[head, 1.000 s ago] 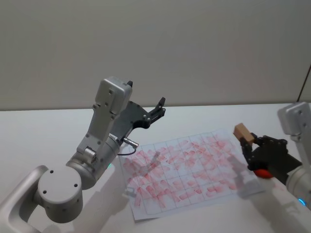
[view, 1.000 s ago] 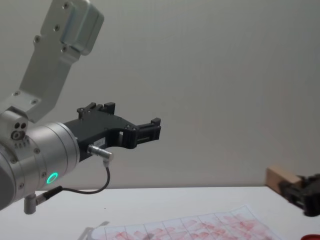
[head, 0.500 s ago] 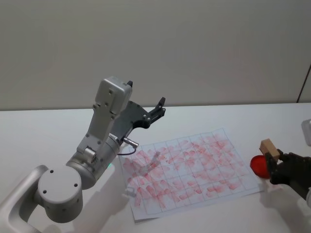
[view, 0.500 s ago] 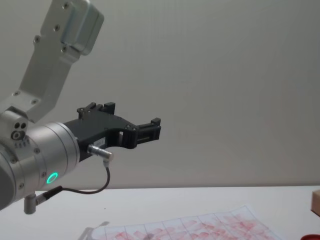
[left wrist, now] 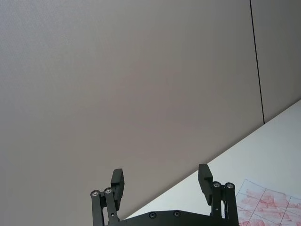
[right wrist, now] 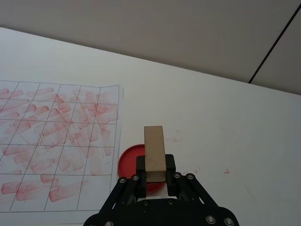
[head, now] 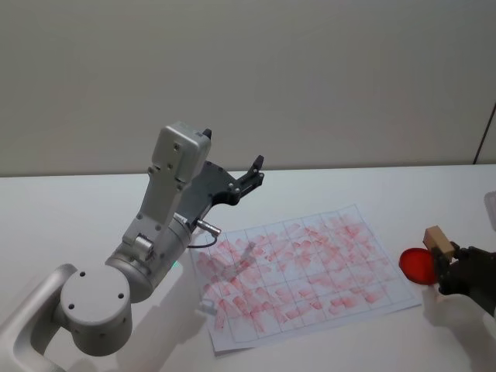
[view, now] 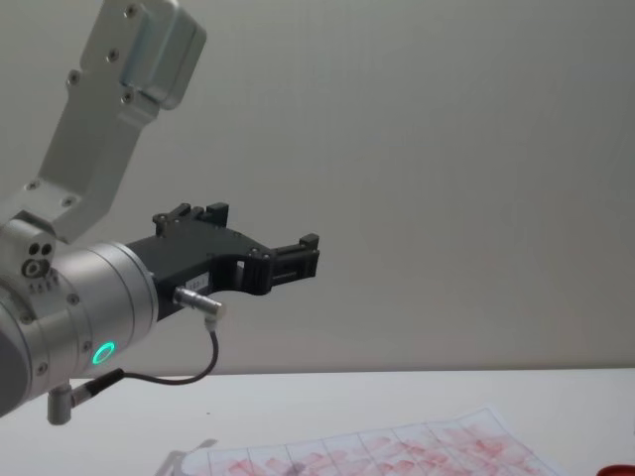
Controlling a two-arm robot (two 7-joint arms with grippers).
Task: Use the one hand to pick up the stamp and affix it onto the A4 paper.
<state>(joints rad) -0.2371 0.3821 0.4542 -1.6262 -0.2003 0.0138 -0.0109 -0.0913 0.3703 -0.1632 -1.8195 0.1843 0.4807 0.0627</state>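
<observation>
The stamp (head: pixel 437 239), a light tan wooden block, stands up out of my right gripper (head: pixel 445 262), which is shut on it at the table's right edge. In the right wrist view the stamp (right wrist: pixel 154 152) sits between the black fingers (right wrist: pixel 141 165) of the right gripper (right wrist: pixel 155 172), above a round red ink pad (right wrist: pixel 129 165). The A4 paper (head: pixel 302 271) lies flat in the middle, its grid full of red marks, left of the gripper. My left gripper (head: pixel 254 172) hangs open high above the paper's far left corner, holding nothing.
The red ink pad (head: pixel 418 266) lies just off the paper's right edge, between the paper and the right gripper. The left arm's big grey body (head: pixel 147 256) rises over the table's left side. White table (head: pixel 349 186) stretches behind the paper to a plain wall.
My right gripper has carried the stamp off the paper's right edge, rightwards and nearer to me, past the ink pad, which now shows. It left the chest view. The left arm stayed still.
</observation>
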